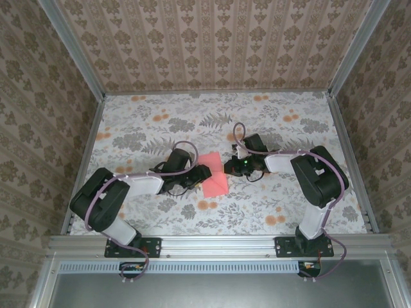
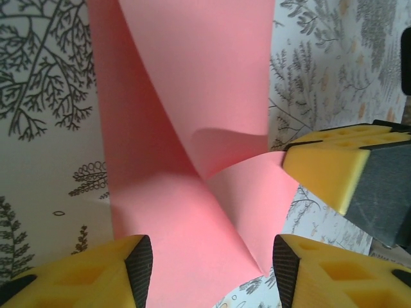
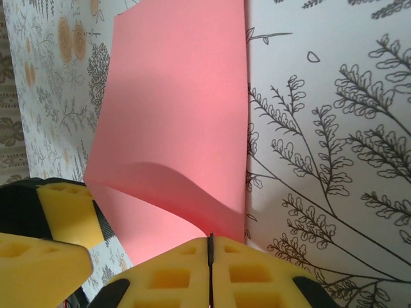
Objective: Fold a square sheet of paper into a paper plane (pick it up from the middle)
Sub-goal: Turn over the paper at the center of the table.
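Flowered tabletop (image 1: 154,125), patterned walls (image 1: 212,38). Pink paper sheet (image 1: 214,176) at table middle, between both grippers, one flap curled up. Left gripper (image 2: 212,266) spread apart, straddling sheet edge. Right gripper (image 3: 210,250) closed tight, pinching sheet edge.

Top view: square sheet of paper (image 1: 214,178) overlapped at 9 o'clock by the left end effector (image 1: 205,172) and at 3 o'clock by the right end effector (image 1: 227,169). Both too small and dark to read finger spacing. Creases in the sheet not legible.

Left wrist view: sheet runs off frame at 12 and 6 o'clock, outline incomplete. Left fingers (image 2: 96,276) cropped at 6 o'clock. Right end effector cut by the 3 o'clock edge.

Right wrist view: sheet's near corner goes behind the closed right fingers (image 3: 257,276), pinch point hidden. Left end effector clipped at 8 o'clock. Bench (image 3: 334,96) print under the sheet covered.
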{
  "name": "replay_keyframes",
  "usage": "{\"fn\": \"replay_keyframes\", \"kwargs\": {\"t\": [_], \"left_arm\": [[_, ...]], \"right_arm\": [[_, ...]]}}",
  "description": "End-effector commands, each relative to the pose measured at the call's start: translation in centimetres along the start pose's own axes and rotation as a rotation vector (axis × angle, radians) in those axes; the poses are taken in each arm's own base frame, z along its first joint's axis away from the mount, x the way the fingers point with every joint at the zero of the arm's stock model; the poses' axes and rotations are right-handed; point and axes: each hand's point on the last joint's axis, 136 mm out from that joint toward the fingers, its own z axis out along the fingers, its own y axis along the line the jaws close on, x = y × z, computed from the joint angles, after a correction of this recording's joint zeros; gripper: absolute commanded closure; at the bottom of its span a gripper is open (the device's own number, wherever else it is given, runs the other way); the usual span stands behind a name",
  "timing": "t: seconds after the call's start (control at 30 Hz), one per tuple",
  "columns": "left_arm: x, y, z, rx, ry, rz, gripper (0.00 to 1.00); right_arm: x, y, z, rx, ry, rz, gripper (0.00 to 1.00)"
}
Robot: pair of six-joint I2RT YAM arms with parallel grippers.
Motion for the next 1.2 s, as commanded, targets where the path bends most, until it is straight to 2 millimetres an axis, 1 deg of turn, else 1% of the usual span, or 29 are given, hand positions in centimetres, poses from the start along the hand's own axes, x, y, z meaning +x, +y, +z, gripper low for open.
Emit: {"fn": "replay_keyframes", "kwargs": {"t": [0.0,0.17,0.43,0.53,0.57,0.63,0.67,0.73,0.83,0.9,1.0,1.07,1.1,1.13,1.17], "left_arm": [[-0.2,-1.2,0.3,0.031,0.01,0.029,0.46],[-0.6,-1.7,0.9,0.051,0.016,0.045,0.53],[-1.6,-1.9,1.5,0.058,0.01,0.057,0.68],[-1.7,-1.8,1.9,0.06,0.012,0.064,0.74],[-1.7,-1.8,2.0,0.062,0.011,0.067,0.77],[-1.9,-1.9,2.1,0.065,0.004,0.077,0.83],[-2.0,-1.9,2.1,0.062,0.001,0.085,0.85],[-2.3,-1.7,1.9,0.049,-0.011,0.1,0.89],[-2.7,-1.6,1.3,0.018,-0.022,0.125,0.92],[-2.7,-1.7,0.5,-0.014,-0.023,0.155,0.94],[-2.9,-1.8,-1.5,-0.107,-0.021,0.214,0.95],[-3.1,-1.9,-3.4,-0.195,-0.018,0.266,0.95],[-3.2,-1.8,-4.6,-0.252,-0.016,0.295,0.95],[-3.4,-1.8,-5.9,-0.311,-0.015,0.33,0.95],[-3.6,-1.9,-7.1,-0.356,-0.015,0.358,0.95]], "right_arm": [[-0.4,0.3,-0.4,-0.012,-0.028,0.001,0.93],[-0.3,0.0,-0.4,-0.009,-0.023,0.009,0.93],[-0.1,0.0,-0.6,-0.011,-0.02,0.013,0.92],[-0.1,0.2,-0.8,-0.017,-0.02,0.018,0.89],[-0.2,0.3,-0.9,-0.018,-0.022,0.022,0.86],[-0.3,0.4,-1.4,-0.007,-0.031,0.029,0.76],[-0.3,0.3,-1.8,0.009,-0.037,0.036,0.69],[-0.6,0.2,-2.8,0.039,-0.061,0.038,0.5],[-0.8,0.3,-4.5,0.096,-0.101,0.011,0.34],[-1.1,0.2,-5.9,0.141,-0.138,-0.008,0.27],[-1.6,0.1,-8.3,0.214,-0.21,-0.033,0.2],[-2.0,-0.2,-9.8,0.269,-0.262,-0.034,0.18],[-2.1,-0.7,-10.6,0.306,-0.288,-0.025,0.16],[-2.3,-0.7,-11.8,0.327,-0.325,-0.023,0.15],[-2.4,-0.8,-12.5,0.343,-0.348,-0.018,0.14]]}}
